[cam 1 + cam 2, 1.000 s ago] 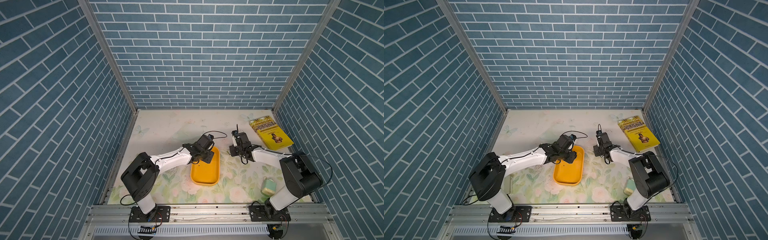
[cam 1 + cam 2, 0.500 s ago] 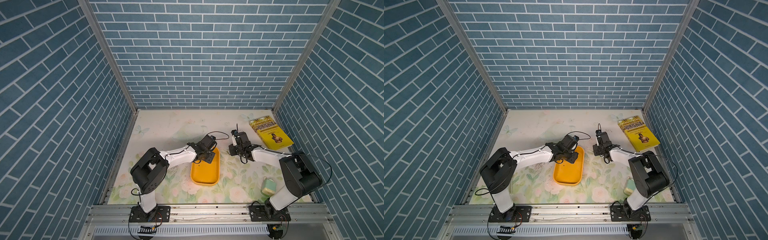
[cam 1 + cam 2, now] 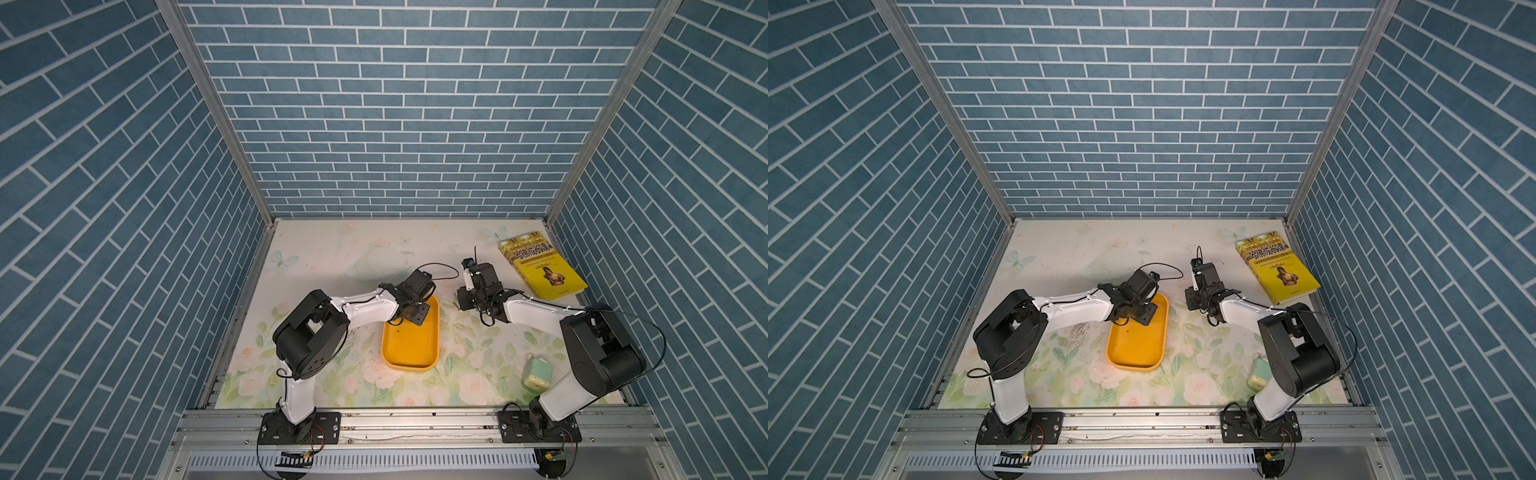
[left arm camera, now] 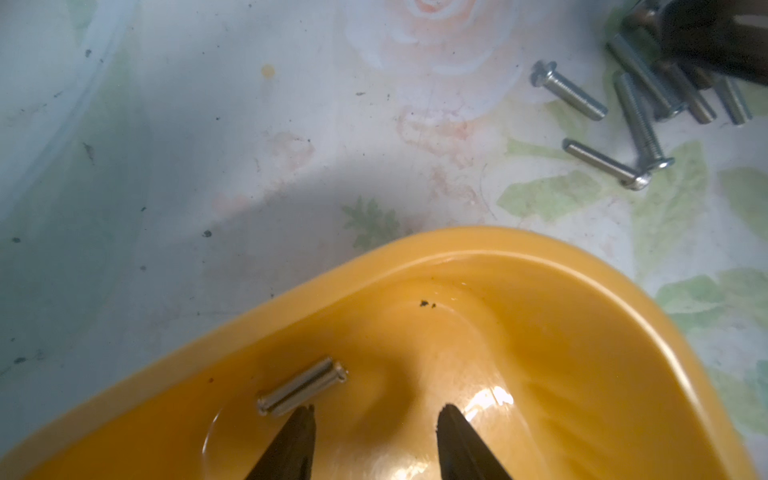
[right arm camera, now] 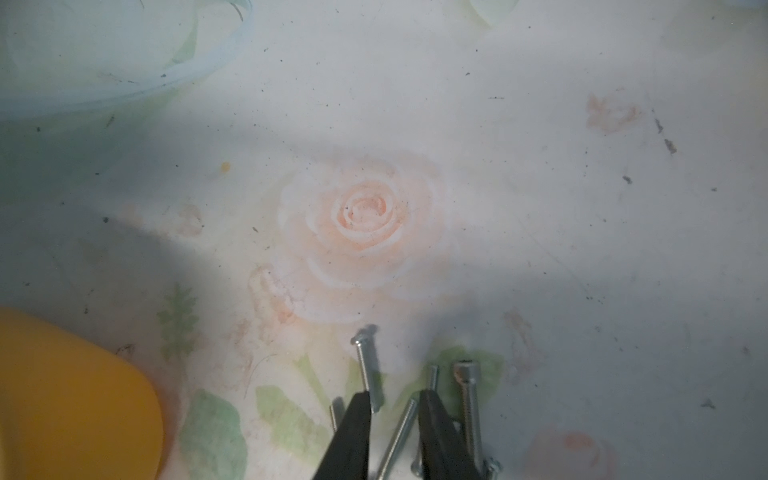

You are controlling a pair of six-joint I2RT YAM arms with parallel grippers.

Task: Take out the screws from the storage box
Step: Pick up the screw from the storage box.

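Screws (image 4: 302, 386) lay in storage box (image 4: 540, 266) corner.
Left gripper (image 4: 376, 411) jaws spread beside; right gripper (image 5: 395, 395) jaws slightly apart, empty. Light, stiff, prob. slick: pinch mid-shank.

Floral-print surface (image 3: 332, 257). Centre: shallow yellow-orange plastic storage box (image 3: 409, 353), rounded corners; left gripper (image 3: 415, 312) over its 12 o'clock end. Right gripper (image 3: 466, 300) at 1 o'clock. Yellow portrait-cover book (image 3: 540, 270), 2 o'clock. Pale green box-shaped gadget (image 3: 537, 371), 4 o'clock.
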